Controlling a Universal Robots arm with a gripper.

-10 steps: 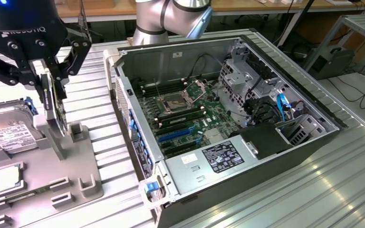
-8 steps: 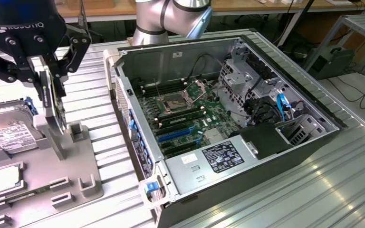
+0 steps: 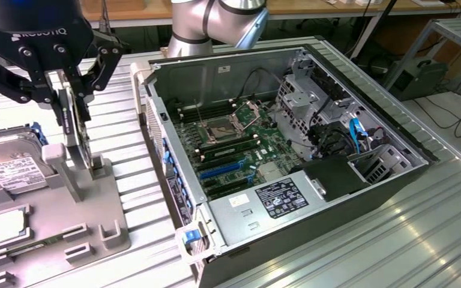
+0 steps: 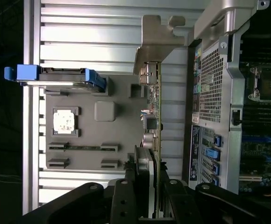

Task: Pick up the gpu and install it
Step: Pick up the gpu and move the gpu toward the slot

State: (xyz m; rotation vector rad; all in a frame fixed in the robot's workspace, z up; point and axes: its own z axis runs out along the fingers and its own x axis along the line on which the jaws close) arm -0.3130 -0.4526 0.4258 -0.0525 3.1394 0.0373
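The gripper clamps the gpu upright at the grey fixture (pick-up step). Installing likely needs alignment with a motherboard slot.

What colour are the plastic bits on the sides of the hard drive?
Blue; the wrist view shows the hard drive's plastic bits best.

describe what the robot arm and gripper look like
The gripper is matte black with white ROBOTIQ lettering on its body and jointed, bolted linkage fingers. The arm is a round silver-grey tube with a light blue joint cap.
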